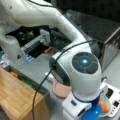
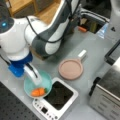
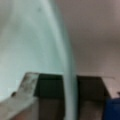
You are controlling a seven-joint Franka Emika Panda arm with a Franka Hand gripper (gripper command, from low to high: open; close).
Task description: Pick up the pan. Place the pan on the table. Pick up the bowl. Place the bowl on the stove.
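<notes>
Pan (image 2: 71, 69) is off the stove (image 2: 58, 100), flat on the table (image 2: 92, 47), white stub handle aimed at a front view's top right. It sits just beside the stove's upper corner, not touching as far as I can tell. In a front view (image 1: 61, 88) only a slice of it shows under the arm's wrist.

Bowl (image 2: 37, 85) sits at the stove's left corner, rim overlapping the white edge; whether it rests on the table or hangs lifted, can't tell. Carrot (image 2: 38, 92) lies inside, near the side facing the stove.

Gripper (image 2: 35, 77) is down at the bowl, one finger (image 2: 33, 75) inside against the wall. Wrist view confirms: bowl rim (image 3: 67, 75) runs vertically between the two fingers, left finger (image 3: 21, 100) on the teal inner side, the other on the outside. Jaws straddle the wall at a narrow gap and look pinched on it, though the view is too soft to confirm contact on both sides.

Stove's black surface is bare, control panel at a front view's bottom. Toaster oven (image 2: 107, 92) stands at a front view's right. Wooden box (image 1: 17, 100) at a front view's bottom left.
</notes>
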